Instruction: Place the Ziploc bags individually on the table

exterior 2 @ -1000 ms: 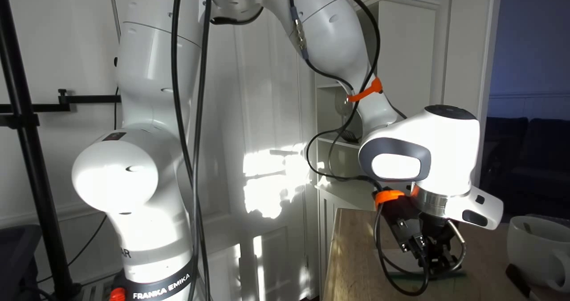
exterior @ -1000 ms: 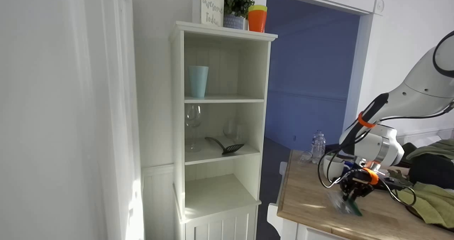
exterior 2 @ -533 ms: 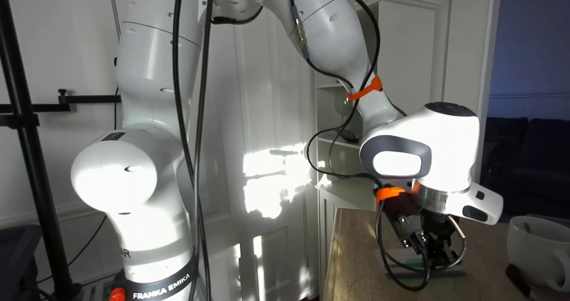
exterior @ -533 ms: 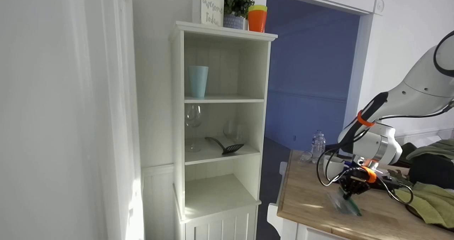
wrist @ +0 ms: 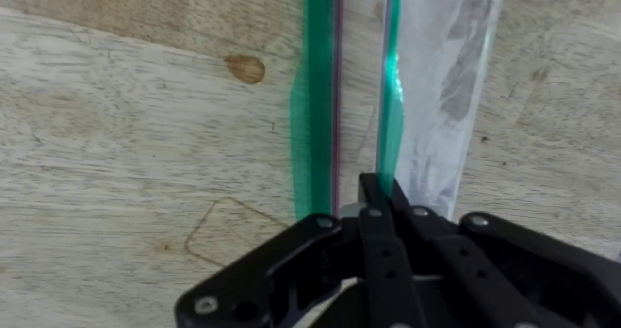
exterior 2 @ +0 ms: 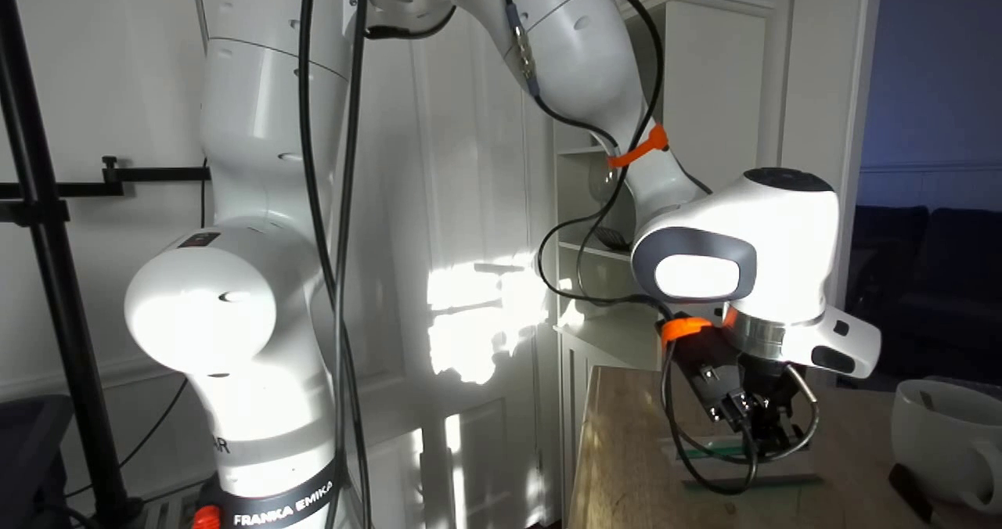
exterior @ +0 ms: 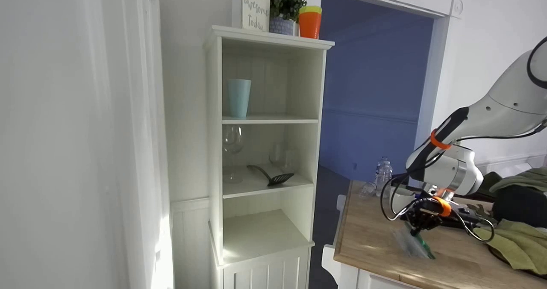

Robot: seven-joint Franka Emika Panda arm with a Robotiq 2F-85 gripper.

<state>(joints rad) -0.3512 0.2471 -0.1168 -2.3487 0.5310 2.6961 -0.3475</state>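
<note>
My gripper (wrist: 383,185) is shut on the green zip edge of a clear Ziploc bag (wrist: 389,105) in the wrist view. A second green zip strip (wrist: 318,124) with a purple line lies on the table left of the fingers, apart from the pinched edge. In an exterior view, the held green edge (exterior 2: 714,445) is raised above a darker green strip (exterior 2: 755,482) on the table. In an exterior view, the gripper (exterior: 414,232) is just over the clear bags (exterior: 409,243). How many bags overlap there I cannot tell.
A white mug (exterior 2: 943,427) and a black pen-like item (exterior 2: 910,491) are beside the gripper. Clear bottles (exterior: 383,177) stand at the wooden table's (exterior: 363,242) far end. Green cloth (exterior: 519,244) and dark items lie behind the arm. A white shelf unit (exterior: 267,237) stands apart.
My gripper has risen a little, shut on the bag edge. The held green edge has come up, and a gap from the strip on the table has opened.
</note>
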